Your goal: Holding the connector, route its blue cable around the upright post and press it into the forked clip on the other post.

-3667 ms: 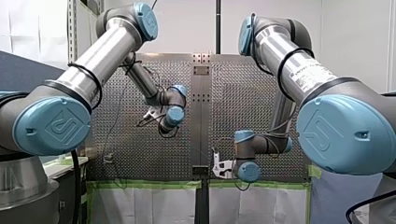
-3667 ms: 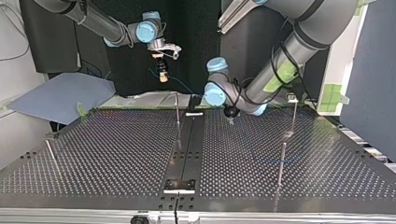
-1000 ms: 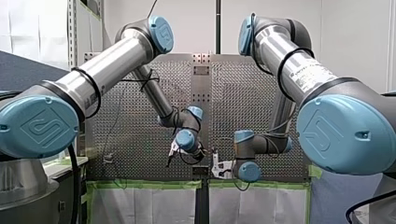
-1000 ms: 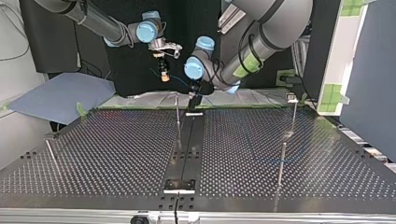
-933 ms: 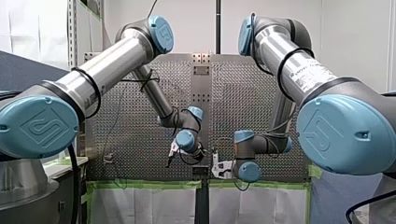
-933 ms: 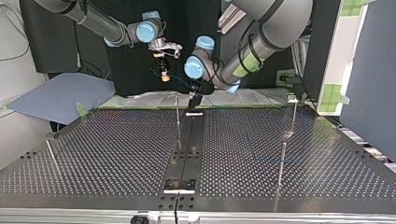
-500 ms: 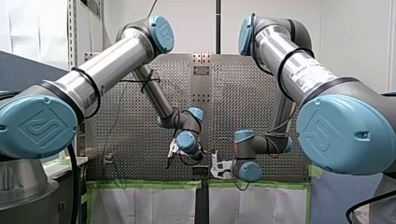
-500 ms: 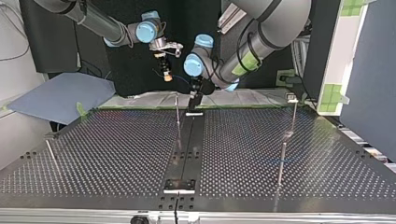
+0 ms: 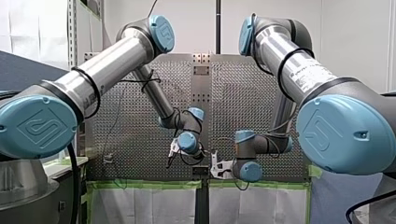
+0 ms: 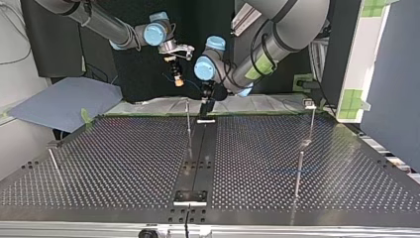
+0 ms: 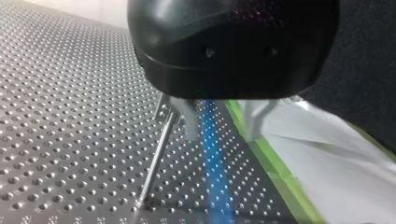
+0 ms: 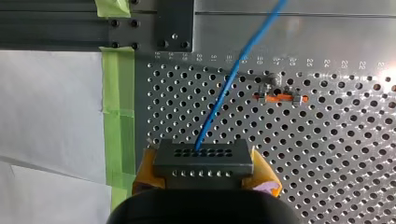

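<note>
In the right wrist view my right gripper (image 12: 203, 173) has its yellow pads shut on the black connector (image 12: 203, 157). The blue cable (image 12: 233, 79) runs from the connector out over the perforated plate. In the top view my right gripper (image 10: 176, 79) hangs above the table's far edge. My left gripper (image 10: 204, 105) is beside it, close to a thin upright post (image 10: 188, 121). In the left wrist view my left gripper (image 11: 222, 136) is open, and the blurred blue cable (image 11: 213, 158) passes between its pale fingers without touching them. The post (image 11: 156, 161) stands just beside one finger.
More thin posts stand at the top view's right (image 10: 311, 119) (image 10: 298, 171) and left (image 10: 53, 162). A dark central rail (image 10: 198, 153) splits the perforated table. Green tape (image 11: 275, 172) and white sheeting (image 11: 345, 172) border its far edge. A small orange-marked fitting (image 12: 279, 97) sits on the plate.
My left arm swung in from over the table to beside my right gripper, straddling the cable. In the last second my right gripper held still with the connector.
</note>
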Action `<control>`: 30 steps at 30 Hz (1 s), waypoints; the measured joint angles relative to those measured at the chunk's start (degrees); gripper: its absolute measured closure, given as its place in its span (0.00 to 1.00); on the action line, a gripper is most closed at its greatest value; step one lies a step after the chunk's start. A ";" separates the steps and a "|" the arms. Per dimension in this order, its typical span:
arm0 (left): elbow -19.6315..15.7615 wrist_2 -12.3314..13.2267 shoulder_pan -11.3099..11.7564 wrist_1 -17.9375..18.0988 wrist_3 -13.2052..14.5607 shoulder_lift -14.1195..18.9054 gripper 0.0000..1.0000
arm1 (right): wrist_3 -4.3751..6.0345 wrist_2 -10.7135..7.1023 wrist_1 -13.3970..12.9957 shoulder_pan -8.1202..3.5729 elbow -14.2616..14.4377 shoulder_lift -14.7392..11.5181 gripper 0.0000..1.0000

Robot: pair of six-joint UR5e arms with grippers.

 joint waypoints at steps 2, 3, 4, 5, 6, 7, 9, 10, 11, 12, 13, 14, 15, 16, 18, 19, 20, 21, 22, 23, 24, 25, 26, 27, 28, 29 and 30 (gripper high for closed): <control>0.00 -0.31 -0.01 0.34 0.26 0.00 1.00 | 0.00 0.00 0.00 -0.04 0.00 -0.01 1.00; 0.00 -0.50 -0.01 0.48 0.33 0.01 1.00 | 0.00 0.00 0.00 -0.07 0.00 -0.01 1.00; 0.00 -0.66 -0.02 0.60 0.38 0.01 1.00 | 0.00 0.00 -0.01 -0.10 -0.01 -0.01 1.00; 0.00 -0.85 -0.02 0.74 0.41 0.00 1.00 | 0.00 0.00 -0.02 -0.12 -0.01 -0.01 1.00; 0.00 -0.99 -0.02 0.81 0.42 0.00 1.00 | 0.02 -0.01 -0.04 -0.15 -0.02 -0.01 1.00; 0.00 -1.15 -0.03 0.86 0.43 0.00 1.00 | 0.03 -0.01 -0.05 -0.15 -0.02 -0.02 1.00; -0.01 -1.68 -0.04 0.93 0.46 -0.01 1.00 | 0.04 -0.02 -0.10 -0.15 -0.03 -0.04 1.00; -0.01 -1.90 -0.05 0.95 0.47 -0.01 1.00 | 0.05 -0.02 -0.10 -0.15 -0.04 -0.05 1.00; -0.01 -2.14 -0.06 0.97 0.49 -0.01 1.00 | 0.06 -0.02 -0.10 -0.15 -0.03 -0.05 1.00; -0.01 -2.28 -0.06 1.00 0.50 -0.01 1.00 | 0.05 -0.02 -0.09 -0.15 -0.06 -0.05 1.00; -0.01 -2.39 -0.06 1.02 0.55 -0.01 1.00 | 0.04 -0.02 -0.08 -0.16 -0.07 -0.06 1.00; -0.01 -2.50 -0.06 1.05 0.74 -0.01 1.00 | 0.03 -0.01 -0.08 -0.17 -0.07 -0.06 1.00; -0.01 -2.58 -0.06 1.11 0.98 -0.01 1.00 | 0.03 -0.01 -0.08 -0.18 -0.08 -0.05 1.00; -0.01 -2.71 -0.05 1.18 1.30 -0.01 1.00 | 0.02 -0.01 -0.08 -0.18 -0.08 -0.05 1.00; -0.01 -3.10 -0.05 1.34 2.13 -0.02 1.00 | 0.01 -0.01 -0.10 -0.18 -0.06 -0.03 1.00; -0.01 -3.13 -0.05 1.39 2.54 -0.01 1.00 | 0.01 -0.01 -0.10 -0.19 -0.05 -0.02 1.00; -0.01 -3.13 -0.05 1.44 3.09 0.00 1.00 | 0.00 0.00 -0.10 -0.19 -0.04 -0.01 1.00; 0.00 -3.11 -0.05 1.45 3.22 0.00 1.00 | 0.00 0.00 -0.09 -0.19 -0.04 -0.01 1.00; 0.00 -2.82 -0.05 1.44 2.90 0.00 1.00 | 0.00 0.00 -0.07 -0.19 -0.02 0.01 1.00; 0.00 -1.88 -0.01 1.40 1.76 0.02 1.00 | -0.02 0.02 -0.02 -0.21 0.00 0.03 1.00; 0.01 -1.38 0.01 1.36 1.16 0.03 1.00 | -0.04 0.00 0.03 -0.23 0.05 0.05 1.00; 0.01 -1.27 0.02 1.35 1.06 0.04 1.00 | -0.08 -0.04 0.04 -0.20 0.06 0.06 1.00; 0.01 -1.25 0.02 1.34 1.05 0.04 1.00 | -0.13 -0.06 0.06 -0.14 0.05 0.06 1.00; 0.01 -1.24 0.01 1.34 1.05 0.04 0.95 | -0.22 -0.07 0.10 -0.04 0.03 0.05 1.00; 0.01 -1.23 0.00 1.33 1.04 0.03 0.95 | -0.30 -0.08 0.13 0.04 0.01 0.04 1.00; 0.00 -1.23 -0.02 1.33 1.04 0.02 0.89 | -0.37 -0.09 0.15 0.11 0.00 0.01 1.00; 0.00 -1.23 -0.04 1.33 1.04 0.01 0.87 | -0.46 -0.09 0.20 0.17 -0.02 -0.01 1.00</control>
